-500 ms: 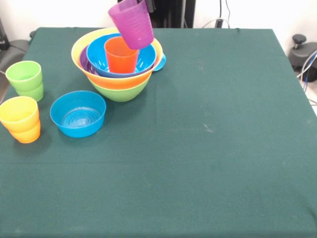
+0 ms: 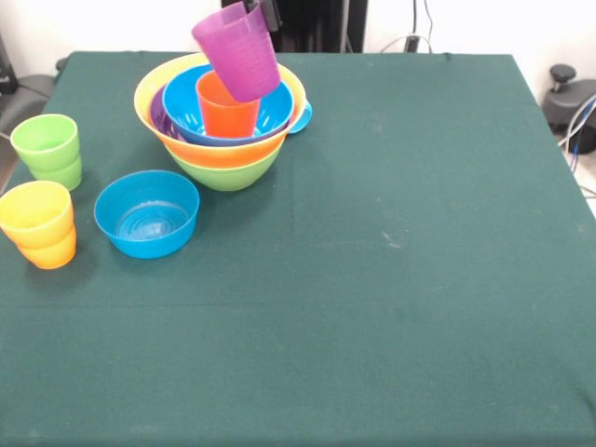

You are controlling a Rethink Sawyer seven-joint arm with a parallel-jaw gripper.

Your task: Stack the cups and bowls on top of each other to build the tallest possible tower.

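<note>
Green cloth covers the bench (image 2: pixel 391 279), and on it I count the pieces as follows. At the back, left of centre, stands the tower (image 2: pixel 222 121): a lime green bowl (image 2: pixel 228 172) at the bottom, an orange layer above it, then the yellow bowl (image 2: pixel 154 79), a purple bowl (image 2: pixel 158 116) showing as a sliver, and a big blue bowl (image 2: pixel 186 107) on top. That makes four bowls I can name by colour, plus the orange layer. An orange cup (image 2: pixel 226 112) stands upright inside the blue bowl.

Above it, tilted, hangs a purple cup (image 2: pixel 238 58), its lower edge overlapping the orange cup's rim. The jaws (image 2: pixel 265 11) show only as a dark piece at the purple cup's upper edge; I cannot tell how far open they are.

Apart from the tower, near its left side, sits one smaller blue bowl (image 2: pixel 147 212). Beside that are one green cup (image 2: pixel 47 149) and one yellow cup (image 2: pixel 37 216).
</note>
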